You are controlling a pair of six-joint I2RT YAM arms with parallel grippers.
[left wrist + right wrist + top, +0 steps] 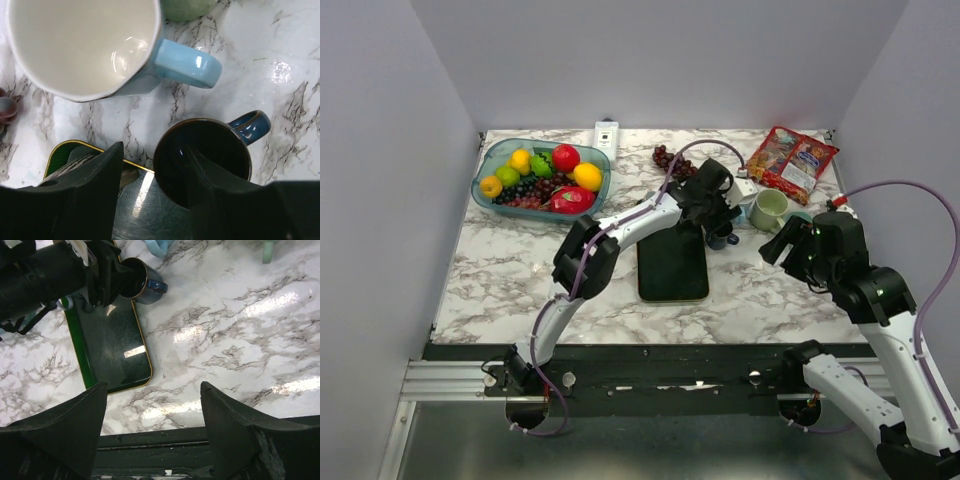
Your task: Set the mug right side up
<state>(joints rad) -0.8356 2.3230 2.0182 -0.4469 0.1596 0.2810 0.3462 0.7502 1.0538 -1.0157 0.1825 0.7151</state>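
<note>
Matte black jaws straddle glossy round blue mug (pixel 222 142).

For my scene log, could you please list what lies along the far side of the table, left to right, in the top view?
First the fruit basket, then the white remote, the grapes, the snack packet.

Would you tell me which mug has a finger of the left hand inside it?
The dark blue mug: the left hand straddles its rim; the light blue mug and green mug lie beyond.
</note>
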